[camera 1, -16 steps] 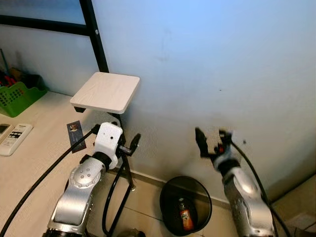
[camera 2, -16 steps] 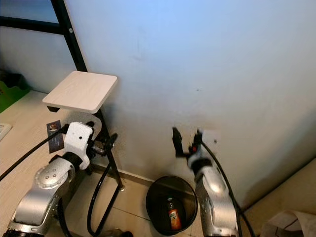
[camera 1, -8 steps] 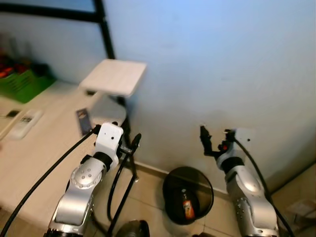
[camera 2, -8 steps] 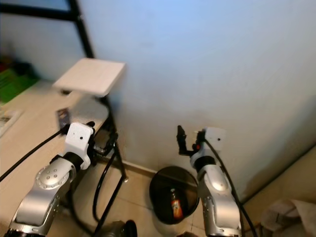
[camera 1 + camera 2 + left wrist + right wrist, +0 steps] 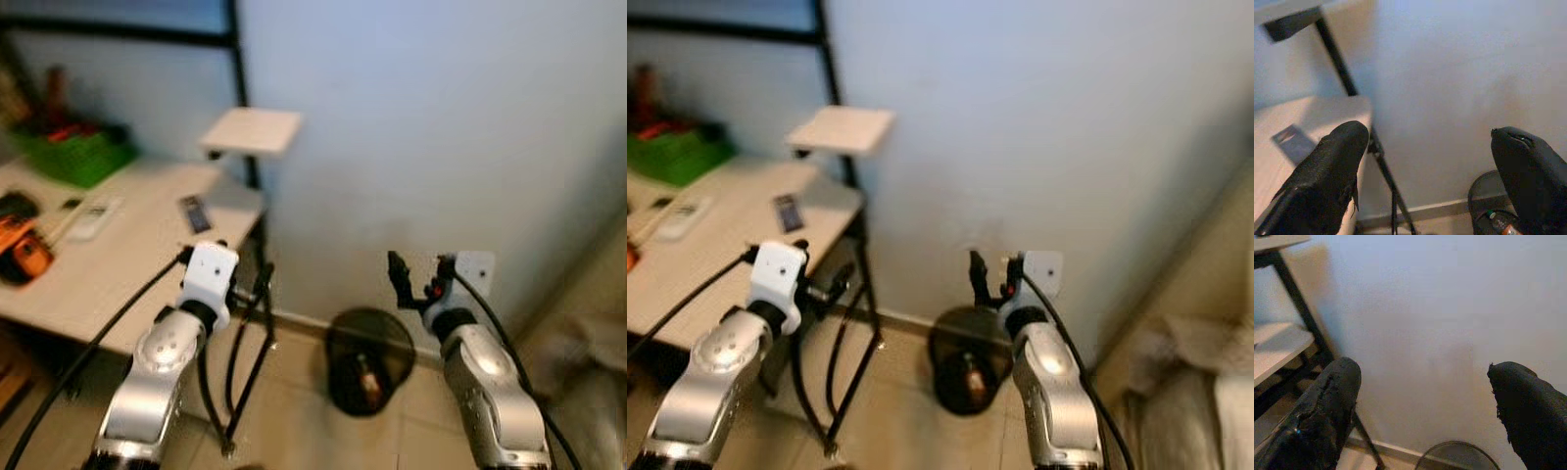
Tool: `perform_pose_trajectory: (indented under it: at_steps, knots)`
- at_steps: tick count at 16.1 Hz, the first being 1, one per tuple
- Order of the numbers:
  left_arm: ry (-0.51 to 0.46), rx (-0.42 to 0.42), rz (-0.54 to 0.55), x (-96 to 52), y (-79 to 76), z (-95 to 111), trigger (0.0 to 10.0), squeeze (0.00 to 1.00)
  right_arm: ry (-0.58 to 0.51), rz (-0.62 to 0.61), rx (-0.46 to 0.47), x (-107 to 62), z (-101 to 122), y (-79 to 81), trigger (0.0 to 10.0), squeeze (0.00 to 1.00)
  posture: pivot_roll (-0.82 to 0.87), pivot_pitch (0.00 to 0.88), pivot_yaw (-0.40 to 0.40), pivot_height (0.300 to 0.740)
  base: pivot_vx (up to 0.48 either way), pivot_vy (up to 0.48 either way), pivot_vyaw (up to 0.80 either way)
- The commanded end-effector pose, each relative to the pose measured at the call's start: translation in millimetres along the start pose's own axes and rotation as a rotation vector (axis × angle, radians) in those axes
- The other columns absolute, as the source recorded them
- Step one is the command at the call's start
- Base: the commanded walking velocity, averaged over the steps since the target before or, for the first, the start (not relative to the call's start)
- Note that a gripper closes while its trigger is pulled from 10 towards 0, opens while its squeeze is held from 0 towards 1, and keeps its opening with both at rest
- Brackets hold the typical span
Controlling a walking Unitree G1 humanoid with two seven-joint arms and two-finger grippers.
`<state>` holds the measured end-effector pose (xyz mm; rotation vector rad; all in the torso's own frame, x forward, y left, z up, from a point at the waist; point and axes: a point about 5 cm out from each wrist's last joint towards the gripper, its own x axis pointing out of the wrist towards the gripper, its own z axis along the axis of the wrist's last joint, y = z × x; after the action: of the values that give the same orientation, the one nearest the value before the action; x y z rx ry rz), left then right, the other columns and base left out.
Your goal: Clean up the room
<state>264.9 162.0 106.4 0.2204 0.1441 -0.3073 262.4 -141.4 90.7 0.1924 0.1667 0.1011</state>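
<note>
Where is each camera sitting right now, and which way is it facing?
Left eye: on the head, looking down at the table, wall and black bin; both silver arms show.
Right eye: the same scene from the stereo twin beside it.
Left wrist: along the open left end effector at the wall, table edge and bin.
Right wrist: along the open right end effector at the wall, above the bin's rim.
Shared: the bin shows in all four.

A pale blue wall point(image 5: 411, 117) stands ahead, with tiled floor point(image 5: 304, 411) at its foot. To the left a light wooden bench point(image 5: 127, 255) on black legs point(image 5: 260, 323) meets the wall, and a small square wooden shelf point(image 5: 252, 130) on a black post point(image 5: 238, 78) rises above its corner. On the right edge lies something pale and blurred point(image 5: 1205, 392), too soft to tell.
</note>
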Motion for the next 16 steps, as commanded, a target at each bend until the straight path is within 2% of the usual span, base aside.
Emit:
perform_pose_trajectory:
  at_steps: [1,5,9,11,16]
  knots:
    - [-0.013,-0.002,0.004,2.5,-0.9,3,10.0,0.16,-0.004,-0.02,-0.012,0.3,4,-4.0,10.0,0.0,-0.02,0.0,0.064,0.74,0.0,0.0,-0.78]
    - [-0.007,-0.001,0.016,2.5,1.6,2,10.0,0.16,-0.024,-0.092,-0.005,0.3,5,-9.0,10.0,0.0,-0.01,0.0,0.055,0.74,0.0,0.0,-0.78]
    - [-0.01,-0.005,0.048,0.7,4.9,2,10.0,0.16,-0.014,-0.097,0.004,1.2,4,-10.0,10.0,0.0,-0.01,0.0,0.028,0.74,0.0,0.0,-0.78]
    - [-0.021,-0.027,0.092,0.4,8.6,1,10.0,0.16,-0.014,-0.093,-0.031,3.5,5,-10.4,10.0,0.0,-0.01,0.0,0.013,0.74,0.0,0.0,-0.78]
    - [-0.028,-0.013,0.064,7.2,4.4,8,10.0,0.16,-0.03,-0.105,-0.022,6.2,9,-10.6,10.0,0.0,-0.01,0.0,0.016,0.74,0.0,0.0,-0.78]
